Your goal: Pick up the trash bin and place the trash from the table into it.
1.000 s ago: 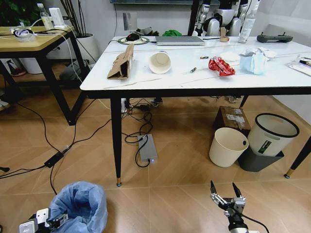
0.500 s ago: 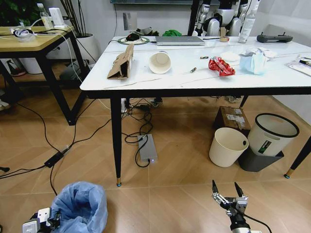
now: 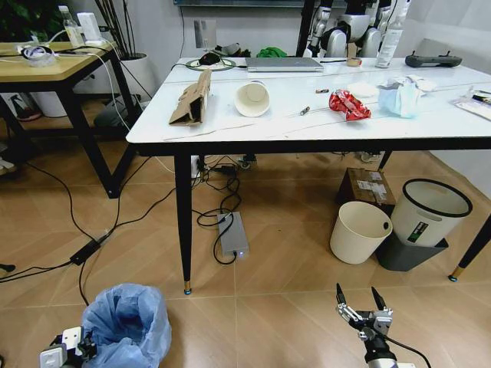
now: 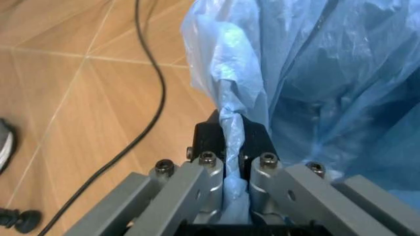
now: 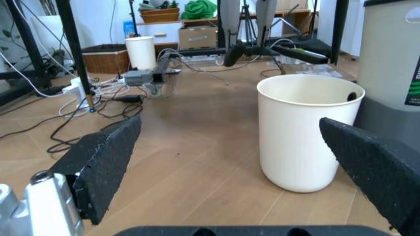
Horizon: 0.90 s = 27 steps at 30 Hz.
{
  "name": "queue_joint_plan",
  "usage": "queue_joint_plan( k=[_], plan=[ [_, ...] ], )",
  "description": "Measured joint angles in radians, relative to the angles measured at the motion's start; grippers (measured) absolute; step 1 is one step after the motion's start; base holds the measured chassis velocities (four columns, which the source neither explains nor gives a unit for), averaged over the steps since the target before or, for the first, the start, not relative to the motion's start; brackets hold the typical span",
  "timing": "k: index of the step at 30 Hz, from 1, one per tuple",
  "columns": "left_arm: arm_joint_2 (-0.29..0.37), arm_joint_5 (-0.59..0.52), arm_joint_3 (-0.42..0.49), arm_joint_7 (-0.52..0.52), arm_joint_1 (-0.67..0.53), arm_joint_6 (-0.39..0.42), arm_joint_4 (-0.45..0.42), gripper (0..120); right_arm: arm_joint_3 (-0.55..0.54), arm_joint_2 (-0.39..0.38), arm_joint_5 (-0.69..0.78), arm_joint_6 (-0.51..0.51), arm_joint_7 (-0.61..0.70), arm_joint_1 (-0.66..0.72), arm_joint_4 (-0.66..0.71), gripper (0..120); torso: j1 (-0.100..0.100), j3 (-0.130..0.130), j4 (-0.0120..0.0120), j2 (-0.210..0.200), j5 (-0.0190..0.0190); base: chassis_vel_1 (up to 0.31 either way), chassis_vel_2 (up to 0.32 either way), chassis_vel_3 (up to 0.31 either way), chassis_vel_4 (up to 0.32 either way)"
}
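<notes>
A trash bin stands on the floor, its blue bag pinched between the left gripper's fingers. Four pieces of trash lie on the table. The right gripper's two fingers are spread, a cream bucket beyond them.

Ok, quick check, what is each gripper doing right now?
Left gripper: closed on the blue bag at the rim of the trash bin.
Right gripper: open, holding nothing, low above the floor.
</notes>
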Motion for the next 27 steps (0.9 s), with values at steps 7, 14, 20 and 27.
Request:
queue_joint_plan(
  k=[7,14,20,27],
  plan=[
    [0.000,-0.018,0.018,0.084,0.098,-0.047,-0.114,0,0.005,-0.004,-0.003,0.000,-0.014,0.003,-0.004,100,0.000,0.000,0.0004,0.000,-0.0004,0.000,0.000,0.000,0.000],
    [0.003,-0.065,0.039,0.216,0.144,-0.115,-0.224,0,0.010,-0.003,-0.010,-0.004,-0.015,0.000,0.007,100,0.000,0.000,0.0001,0.000,0.0001,0.000,0.000,0.000,0.000],
    [0.027,-0.108,0.076,0.241,0.158,-0.164,-0.265,0,0.018,-0.004,-0.012,-0.007,-0.014,-0.005,0.012,100,0.000,0.000,0.0000,0.000,0.0002,0.000,0.000,0.000,0.000],
    [0.043,-0.107,0.099,0.260,0.162,-0.187,-0.306,0,0.021,-0.004,-0.014,-0.008,-0.013,-0.005,0.009,100,0.000,0.000,0.0000,0.000,0.0001,0.000,0.000,0.000,0.000]
  ],
)
